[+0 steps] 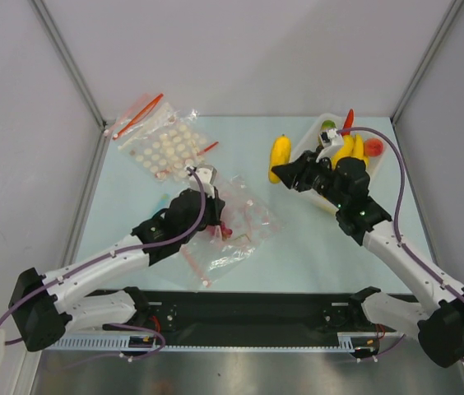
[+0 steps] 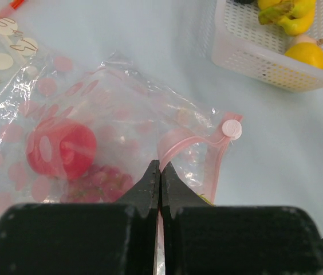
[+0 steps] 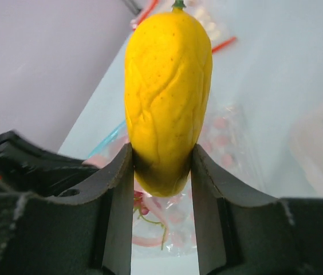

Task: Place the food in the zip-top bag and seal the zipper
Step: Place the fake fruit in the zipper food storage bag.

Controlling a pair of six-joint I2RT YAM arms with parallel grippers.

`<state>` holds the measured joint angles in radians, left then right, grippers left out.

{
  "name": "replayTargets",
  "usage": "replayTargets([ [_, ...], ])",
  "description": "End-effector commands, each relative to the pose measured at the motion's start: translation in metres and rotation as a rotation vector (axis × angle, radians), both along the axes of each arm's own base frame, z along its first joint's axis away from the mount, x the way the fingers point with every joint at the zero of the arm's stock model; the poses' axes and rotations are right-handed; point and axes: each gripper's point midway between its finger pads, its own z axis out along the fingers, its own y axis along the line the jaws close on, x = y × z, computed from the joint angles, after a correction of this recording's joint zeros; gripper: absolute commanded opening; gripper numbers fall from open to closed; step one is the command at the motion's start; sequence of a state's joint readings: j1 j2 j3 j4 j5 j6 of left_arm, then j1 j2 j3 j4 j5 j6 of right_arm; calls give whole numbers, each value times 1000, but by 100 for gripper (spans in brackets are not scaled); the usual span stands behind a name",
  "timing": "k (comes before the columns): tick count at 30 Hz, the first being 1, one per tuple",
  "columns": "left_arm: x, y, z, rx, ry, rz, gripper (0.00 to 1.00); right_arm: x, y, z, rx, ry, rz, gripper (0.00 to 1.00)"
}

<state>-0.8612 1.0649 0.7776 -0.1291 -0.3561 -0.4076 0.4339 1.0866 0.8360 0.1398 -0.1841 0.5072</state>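
My right gripper [image 1: 285, 171] [image 3: 161, 166] is shut on a long yellow vegetable [image 1: 280, 156] [image 3: 167, 97], held in the air left of the basket and above the bag's far side. My left gripper [image 1: 217, 224] [image 2: 160, 170] is shut on the pink strip, the zipper [image 2: 191, 139], at the mouth of the crinkly clear zip-top bag [image 1: 247, 218] [image 2: 127, 109]. Pink dots show on or through the bag. Inside it lie a red apple [image 2: 61, 149] and red grapes [image 2: 99, 180]. A white round tab [image 2: 231, 129] sits at the strip's end.
A white basket [image 1: 304, 150] [image 2: 253, 48] at the right back holds yellow bananas [image 1: 350, 148], a red chili [image 1: 348, 121] and a red fruit [image 1: 373, 148]. A white-dotted clear bag [image 1: 166, 148] with red strips lies at the left back. Grey walls enclose the table.
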Motion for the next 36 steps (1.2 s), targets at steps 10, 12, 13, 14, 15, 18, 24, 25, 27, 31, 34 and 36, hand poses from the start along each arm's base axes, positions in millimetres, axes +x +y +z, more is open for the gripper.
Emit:
replayTargets([
  [10,33,-3,48,-101,-150,112,0,-73,56,13,-143,-131,446,9],
  [12,33,-6,52,-122,-171,97,0,-75,60,3,-154,-82,475,9],
  [13,34,-7,56,-134,-184,97,0,-78,67,-4,-155,-45,524,9],
  [14,34,-6,56,-132,-191,96,0,-80,71,-7,-156,-28,555,9],
  [15,34,-4,56,-128,-201,96,0,-85,78,-11,-161,-13,592,9],
  [18,34,5,53,-130,-228,130,0,-91,90,-21,-206,33,656,8],
  [24,34,21,58,-123,-268,182,0,-97,106,-48,-288,127,723,9],
  [25,34,22,58,-124,-268,190,0,-98,106,-55,-303,162,729,9],
  [27,35,23,55,-110,-259,202,0,-94,110,-69,-328,207,730,9],
  [31,30,11,55,-117,-243,126,0,-86,114,-89,-356,267,714,9],
  [34,19,-5,52,-117,-206,39,0,-81,115,-96,-367,281,701,8],
  [36,12,-15,54,-118,-181,5,0,-77,115,-95,-369,275,678,8],
])
